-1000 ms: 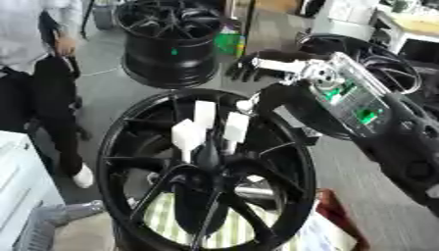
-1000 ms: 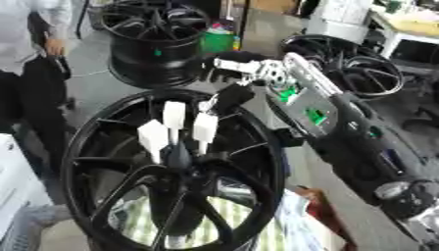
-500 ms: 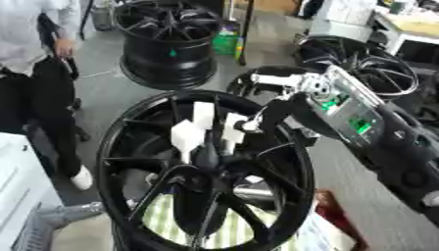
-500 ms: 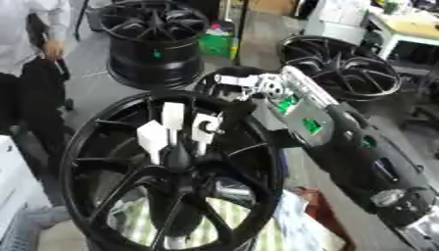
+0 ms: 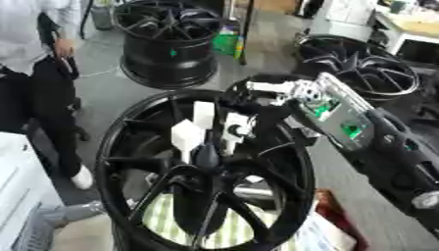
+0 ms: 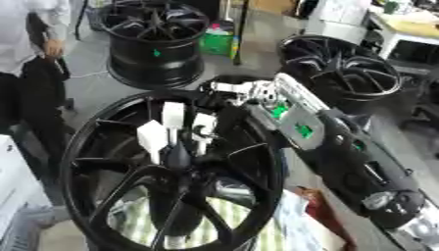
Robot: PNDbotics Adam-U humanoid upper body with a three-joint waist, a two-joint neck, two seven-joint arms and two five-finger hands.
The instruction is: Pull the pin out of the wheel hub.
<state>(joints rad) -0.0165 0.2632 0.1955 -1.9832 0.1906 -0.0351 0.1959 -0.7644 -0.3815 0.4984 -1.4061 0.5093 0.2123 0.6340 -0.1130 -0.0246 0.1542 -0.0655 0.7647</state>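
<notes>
The right hand (image 5: 257, 105) is seen reaching in over the black wheel hub (image 5: 203, 169), its fingers open beside a white pin (image 5: 233, 126) standing near the hub's centre. Two more white pins (image 5: 187, 138) are seen upright just beside it. Further wheels (image 5: 167, 41) are seen on the floor behind.

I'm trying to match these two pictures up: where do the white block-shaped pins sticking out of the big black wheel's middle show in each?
Left eye view: the white block-shaped pins stand slightly left of the picture's centre, above the hub.
Right eye view: they sit further left, at mid-height.
Shared landmark: the green-marked grey panel on the robot's right forearm, just right of the pins in both.
</notes>
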